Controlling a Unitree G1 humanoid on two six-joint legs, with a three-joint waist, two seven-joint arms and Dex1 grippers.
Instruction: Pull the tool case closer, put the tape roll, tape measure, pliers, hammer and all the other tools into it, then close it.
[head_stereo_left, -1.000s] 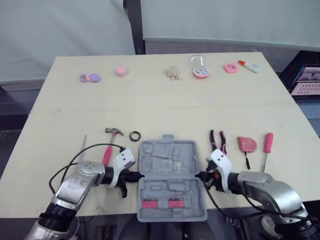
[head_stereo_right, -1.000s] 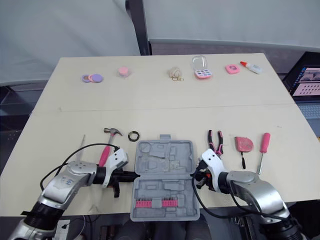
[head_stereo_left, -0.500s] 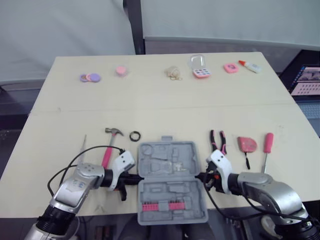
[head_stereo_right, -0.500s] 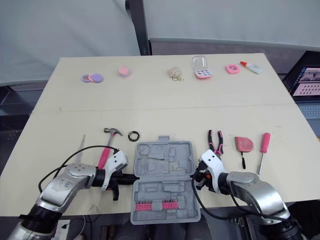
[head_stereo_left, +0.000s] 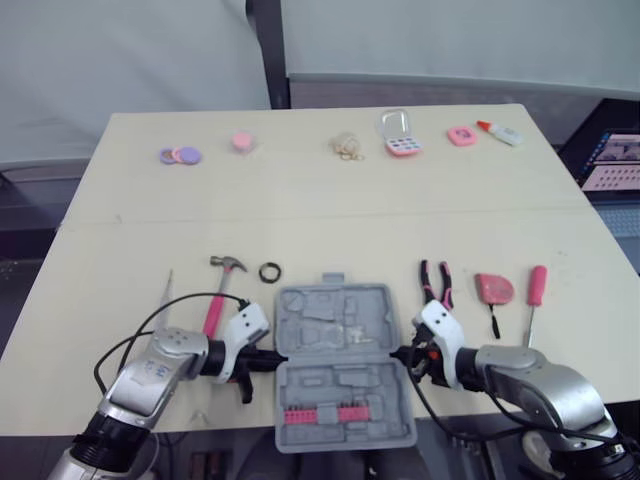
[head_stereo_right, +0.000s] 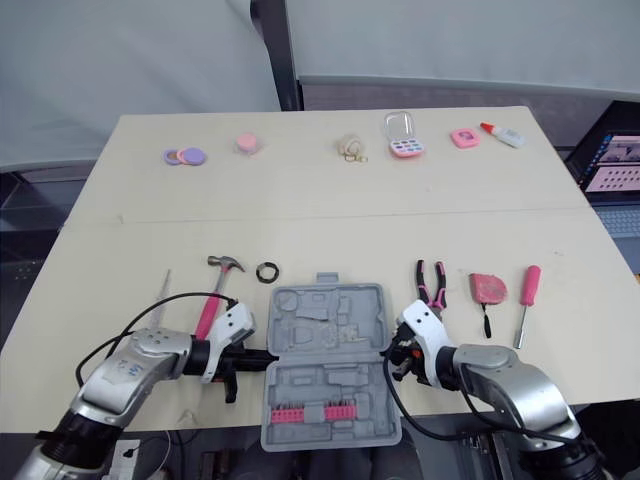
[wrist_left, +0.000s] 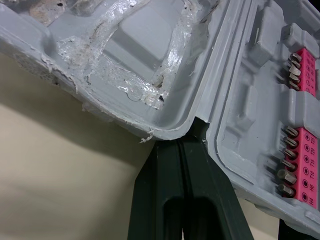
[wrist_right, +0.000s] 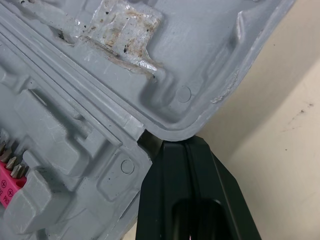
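We are judging the pull-closer step nearly done: the open tool case (head_stereo_left: 343, 365) is lying at the near edge of the table (head_stereo_left: 320, 215), our left gripper (head_stereo_left: 274, 357) and right gripper (head_stereo_left: 397, 353), fingers pressed together, are touching its hinge notches, and next we are needing to back off and spread for the hammer (head_stereo_left: 218, 290).

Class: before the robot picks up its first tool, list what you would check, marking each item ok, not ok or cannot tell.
1. The tool case is open, lid lying flat: ok.
2. The case sits at the table's near edge, between both arms: ok.
3. The left gripper is empty, fingers shut at the case's hinge: ok.
4. The right gripper is empty, fingers shut at the hinge's other end: ok.
5. The hammer, tape roll, pliers, tape measure and screwdriver are packed: not ok, all lie on the table.
6. The case is steady at the edge: cannot tell.
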